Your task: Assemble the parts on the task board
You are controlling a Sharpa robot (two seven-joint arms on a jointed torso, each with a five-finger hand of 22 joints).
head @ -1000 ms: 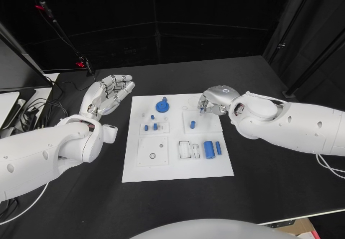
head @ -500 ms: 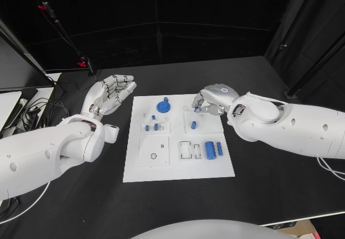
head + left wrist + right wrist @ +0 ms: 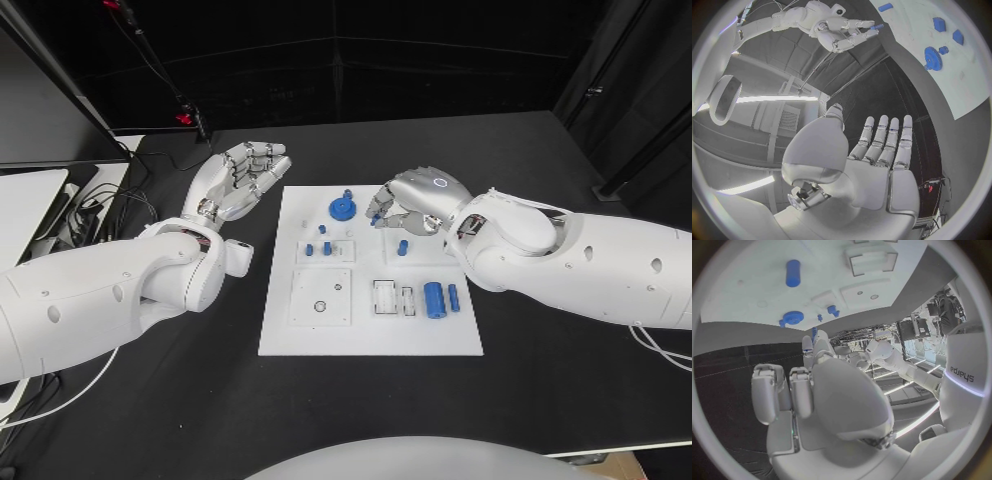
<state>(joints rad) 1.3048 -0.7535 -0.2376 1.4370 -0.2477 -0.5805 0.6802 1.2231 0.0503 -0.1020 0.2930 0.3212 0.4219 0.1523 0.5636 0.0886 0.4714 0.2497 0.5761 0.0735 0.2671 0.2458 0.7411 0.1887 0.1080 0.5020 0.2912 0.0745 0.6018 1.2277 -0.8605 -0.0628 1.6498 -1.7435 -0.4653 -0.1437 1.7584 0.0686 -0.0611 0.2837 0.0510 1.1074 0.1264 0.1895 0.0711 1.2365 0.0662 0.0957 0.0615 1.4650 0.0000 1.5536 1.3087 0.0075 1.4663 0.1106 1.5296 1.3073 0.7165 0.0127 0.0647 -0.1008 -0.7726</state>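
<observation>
Early going, I'd say: right hand [image 3: 404,208] pinches a small blue peg [image 3: 873,27] over the board [image 3: 372,330]; left hand [image 3: 238,180] spread, several parts lie loose

One white flat task board [image 3: 371,330] lies on the black table. On it I count one round blue gear-shaped part [image 3: 342,209], two blue cylinders lying [image 3: 434,297] side by side (one thicker), and perhaps five small blue pegs [image 3: 327,248], hard to separate.
</observation>
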